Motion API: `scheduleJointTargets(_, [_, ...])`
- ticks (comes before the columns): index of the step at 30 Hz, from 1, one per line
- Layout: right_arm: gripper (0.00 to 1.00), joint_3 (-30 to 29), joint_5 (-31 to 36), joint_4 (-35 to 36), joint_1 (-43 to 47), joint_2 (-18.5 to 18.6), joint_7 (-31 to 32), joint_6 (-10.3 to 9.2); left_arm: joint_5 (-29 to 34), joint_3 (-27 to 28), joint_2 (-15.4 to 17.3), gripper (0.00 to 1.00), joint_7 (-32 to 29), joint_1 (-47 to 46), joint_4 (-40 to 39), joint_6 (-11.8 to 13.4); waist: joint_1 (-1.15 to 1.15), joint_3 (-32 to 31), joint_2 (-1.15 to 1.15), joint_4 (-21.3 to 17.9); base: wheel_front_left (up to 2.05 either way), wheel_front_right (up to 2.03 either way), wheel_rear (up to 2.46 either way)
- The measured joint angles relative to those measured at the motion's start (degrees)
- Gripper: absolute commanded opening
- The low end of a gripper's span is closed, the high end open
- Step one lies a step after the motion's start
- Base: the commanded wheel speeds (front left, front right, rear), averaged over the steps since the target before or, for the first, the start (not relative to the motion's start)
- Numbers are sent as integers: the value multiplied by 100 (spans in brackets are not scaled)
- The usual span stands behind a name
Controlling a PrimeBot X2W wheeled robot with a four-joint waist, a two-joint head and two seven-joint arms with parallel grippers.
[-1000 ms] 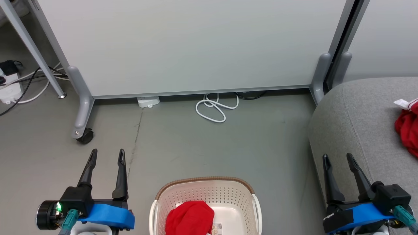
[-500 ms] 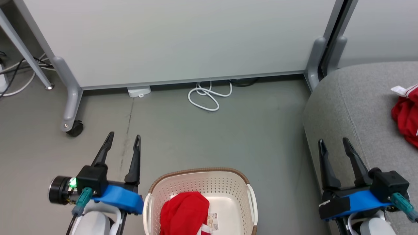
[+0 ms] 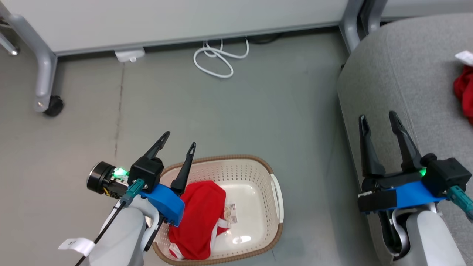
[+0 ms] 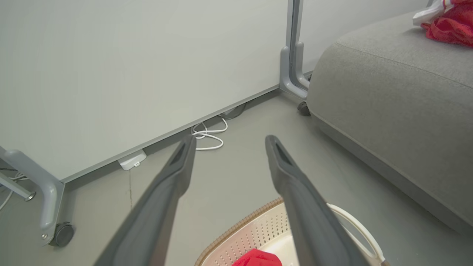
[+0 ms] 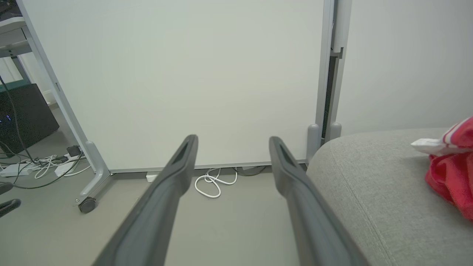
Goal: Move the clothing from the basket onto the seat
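A red garment (image 3: 201, 218) with white trim lies bunched in the left half of the cream basket (image 3: 275, 192) on the floor; its top shows in the left wrist view (image 4: 257, 258) beside the basket's far rim (image 4: 240, 229). My left gripper (image 3: 180, 139) hovers open over the basket's far-left rim, empty. A second red garment (image 3: 465, 92) lies on the grey seat (image 3: 399, 74) at the right edge, also seen in the wrist views (image 4: 449, 26) (image 5: 451, 173). My right gripper (image 3: 376, 118) stands open and empty over the seat's left edge.
A grey-framed white partition (image 3: 166, 18) on castors (image 3: 53, 107) stands behind the basket. A coiled white cable (image 3: 216, 59) and a white adapter (image 3: 129, 55) lie at its foot. Cables and power strips (image 5: 40, 164) lie at the far left.
The camera has tilted down, so the whole basket now shows. My left gripper has swung right and over the basket's left rim. The right gripper keeps its place by the seat.
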State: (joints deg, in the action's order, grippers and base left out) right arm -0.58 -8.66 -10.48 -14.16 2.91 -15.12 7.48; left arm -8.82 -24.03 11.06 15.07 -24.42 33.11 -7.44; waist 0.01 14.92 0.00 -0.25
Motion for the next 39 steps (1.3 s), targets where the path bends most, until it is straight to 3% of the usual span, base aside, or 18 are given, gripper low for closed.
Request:
scheduleJointTargets(26, [100,220,327,442,-1189,-1,0,0,-945,-2762,190,100,-119,-1999,3052,-1,1,2289,0,-436,0,0,0])
scheduleJointTargets(39, [100,167,468,768,-1346,-1,0,0,-1156,-4001,101,100,-720,-2685,3659,-1,0,3129,0,-543,0,0,0])
